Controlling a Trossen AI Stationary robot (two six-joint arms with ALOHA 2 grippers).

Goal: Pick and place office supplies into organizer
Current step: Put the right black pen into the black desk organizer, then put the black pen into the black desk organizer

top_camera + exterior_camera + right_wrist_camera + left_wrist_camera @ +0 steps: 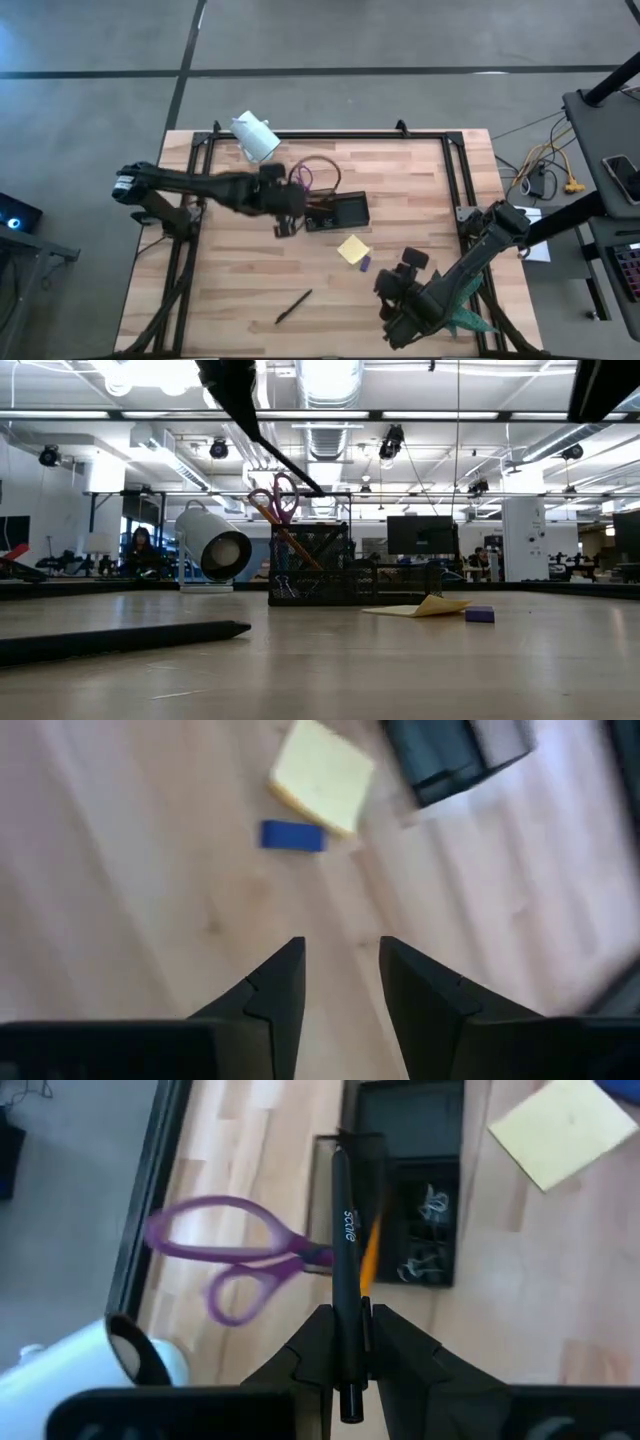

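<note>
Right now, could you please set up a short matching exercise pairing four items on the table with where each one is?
Items:
1. scissors
2. sticky-note pad
3. pen marked "scale"
4. loose black pen

Places:
A. held in the left claw
B. standing in the organizer
C. flat beside a small purple piece
D. alone on the near table

Pairs: 1-B, 2-C, 3-A, 4-D

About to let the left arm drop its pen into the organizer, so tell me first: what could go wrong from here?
1. The left gripper holds the pen over the organizer; scissors and a pencil already crowd that slot, so it may catch on them.
2. The pen is slanted, so it could tip out over the rim.
3. The sticky pad lies close by; a dropped pen could land on it.
</note>
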